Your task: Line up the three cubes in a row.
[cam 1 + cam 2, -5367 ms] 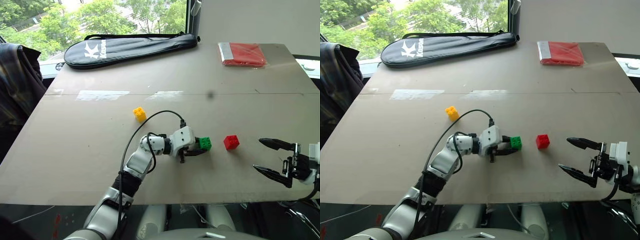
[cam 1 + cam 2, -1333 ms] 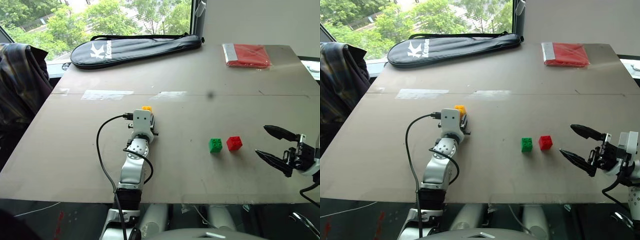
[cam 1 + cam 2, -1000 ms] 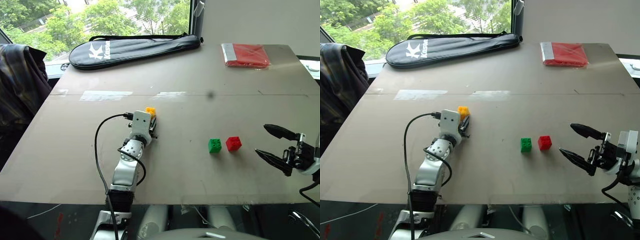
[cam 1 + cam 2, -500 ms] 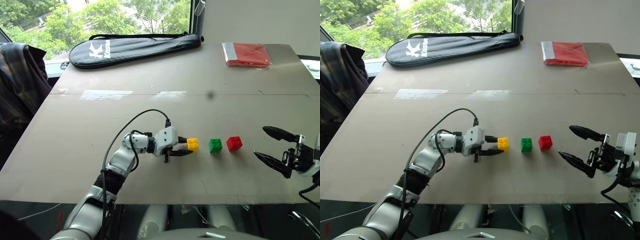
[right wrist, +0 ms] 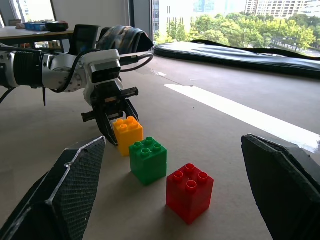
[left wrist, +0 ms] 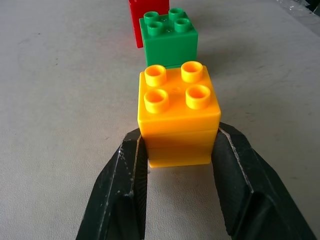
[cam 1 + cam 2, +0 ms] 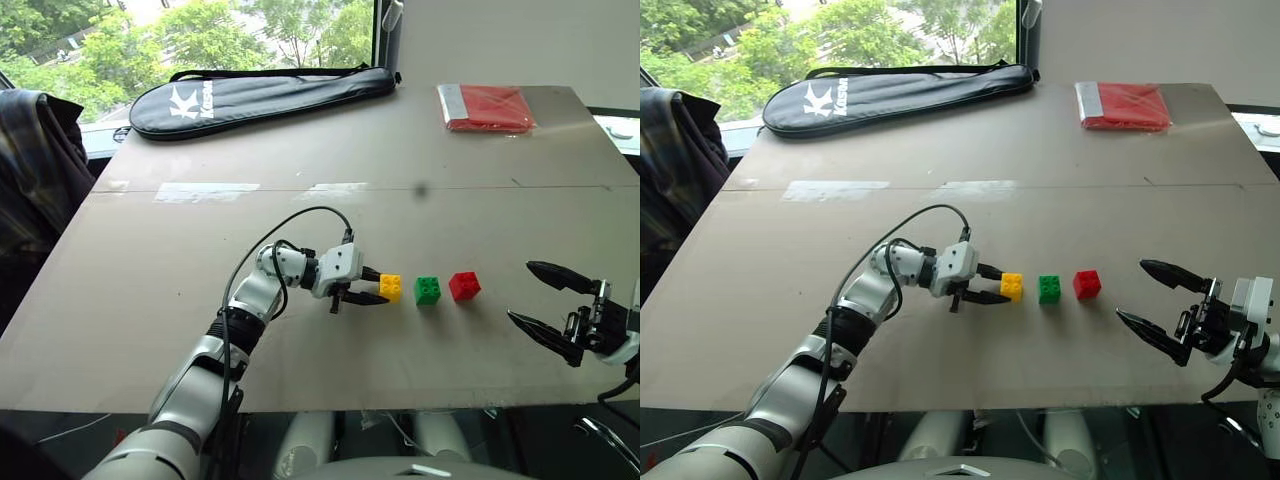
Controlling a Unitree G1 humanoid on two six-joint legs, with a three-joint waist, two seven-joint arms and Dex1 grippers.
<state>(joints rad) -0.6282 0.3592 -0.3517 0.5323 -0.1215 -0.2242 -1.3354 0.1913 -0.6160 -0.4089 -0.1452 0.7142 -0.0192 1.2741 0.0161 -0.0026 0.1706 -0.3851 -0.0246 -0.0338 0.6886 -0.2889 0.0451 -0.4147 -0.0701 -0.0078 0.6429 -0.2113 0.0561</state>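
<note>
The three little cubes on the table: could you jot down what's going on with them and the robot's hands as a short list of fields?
yellow cube: on the table, left end of the row, gripped between the left hand's fingers
green cube: middle of the row, a small gap from its neighbours
red cube: right end of the row
left hand: shut on the yellow cube, pointing along the row
right hand: open, holding nothing, apart from the red cube
row: three cubes roughly in one line

Yellow cube (image 7: 390, 288), green cube (image 7: 428, 290), red cube (image 7: 464, 286) aligned
</note>
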